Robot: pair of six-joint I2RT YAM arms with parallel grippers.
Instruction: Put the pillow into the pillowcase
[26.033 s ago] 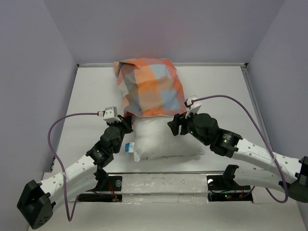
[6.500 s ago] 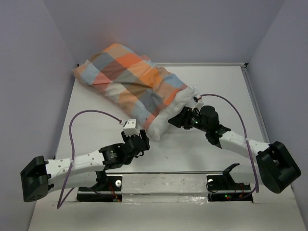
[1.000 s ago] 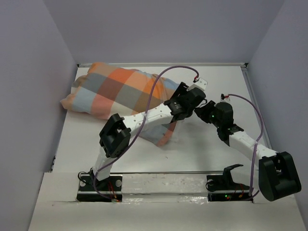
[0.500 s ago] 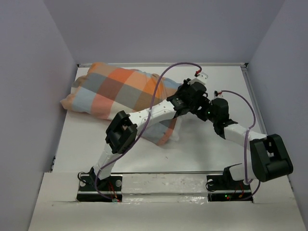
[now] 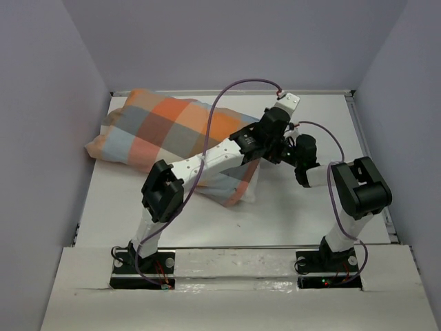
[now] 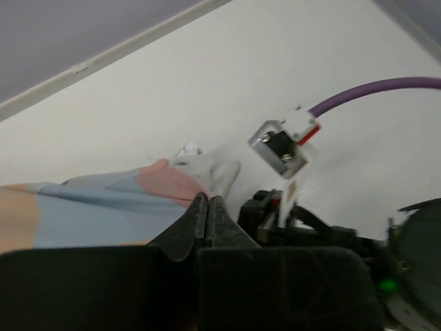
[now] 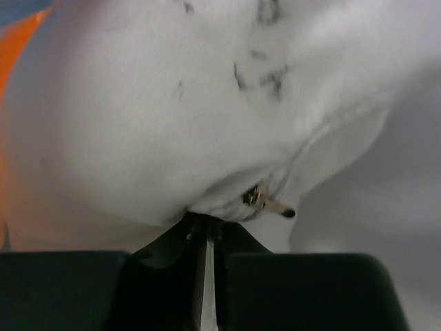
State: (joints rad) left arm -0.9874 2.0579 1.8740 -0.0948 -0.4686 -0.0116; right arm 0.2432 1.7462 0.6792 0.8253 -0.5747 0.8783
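The checked pillowcase (image 5: 165, 131) lies across the back left of the table, and the white pillow (image 5: 249, 181) shows only at its open right end. My left arm reaches over it, and the left gripper (image 5: 265, 145) sits at that end. In the left wrist view the left gripper (image 6: 208, 200) is shut, with its tips against the pillowcase (image 6: 96, 214) edge beside a white pillow (image 6: 217, 169) corner. My right gripper (image 5: 281, 149) meets it from the right. In the right wrist view the right gripper (image 7: 205, 224) is shut on a fold of the pillow (image 7: 172, 103) next to a zipper pull (image 7: 267, 200).
The white table (image 5: 310, 207) is boxed in by lilac walls, with a raised rim (image 5: 324, 92) along the back. Purple cables (image 5: 234, 88) loop above both wrists. The right wrist's camera module (image 6: 282, 146) hangs close in front of the left gripper.
The left gripper has closed at the pillowcase's open end. The right arm folded in toward the pillow end; its gripper opened wide, then closed on the white fabric.
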